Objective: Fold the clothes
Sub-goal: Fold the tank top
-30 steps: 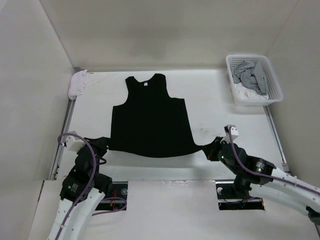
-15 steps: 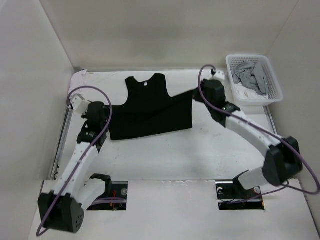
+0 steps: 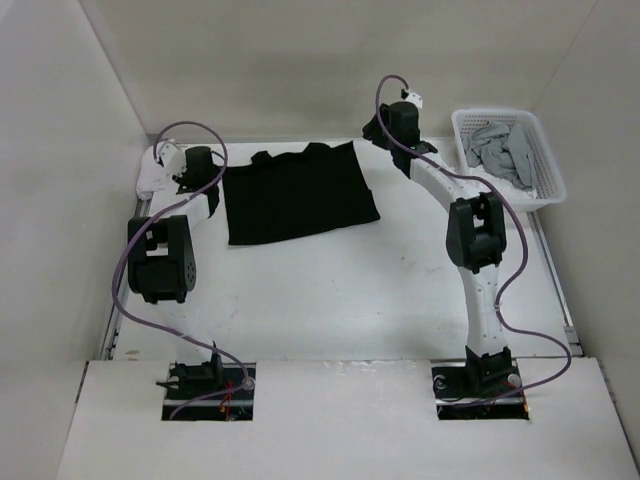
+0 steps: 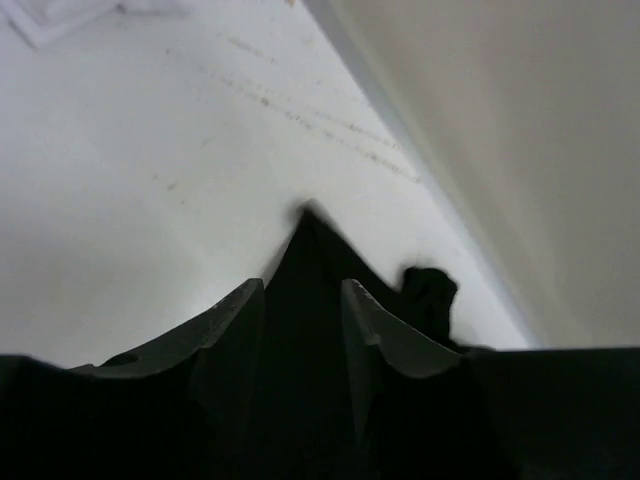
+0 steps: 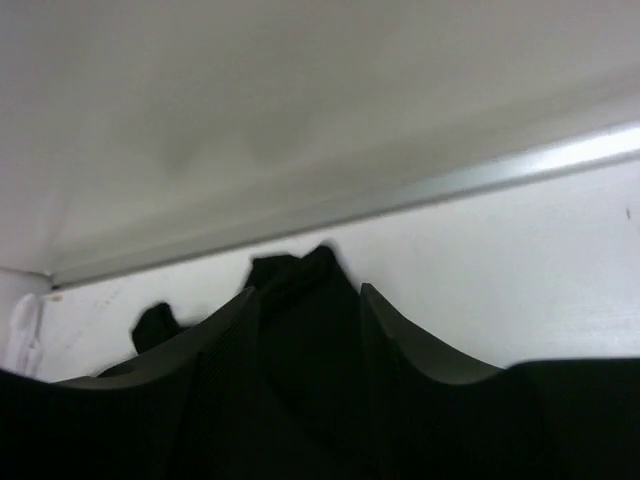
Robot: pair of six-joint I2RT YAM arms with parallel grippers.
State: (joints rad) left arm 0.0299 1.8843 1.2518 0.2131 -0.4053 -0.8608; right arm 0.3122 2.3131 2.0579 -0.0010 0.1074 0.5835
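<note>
Table (image 3: 330,300): white, walled on three sides.
Black garment (image 3: 300,195): lay flat at far centre of table, folded over on itself, near edge slanted.
Basket (image 3: 505,204): far right, grey and white garments inside.
My left pincer (image 4: 303,285): at garment's far-left corner, jaws parted, black cloth lying between them.
My right pincer (image 5: 305,290): at garment's far-right corner, jaws likewise parted over cloth.

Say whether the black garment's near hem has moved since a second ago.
Yes. The hem of the black garment went toward the back wall, now about level with the white basket.
</note>
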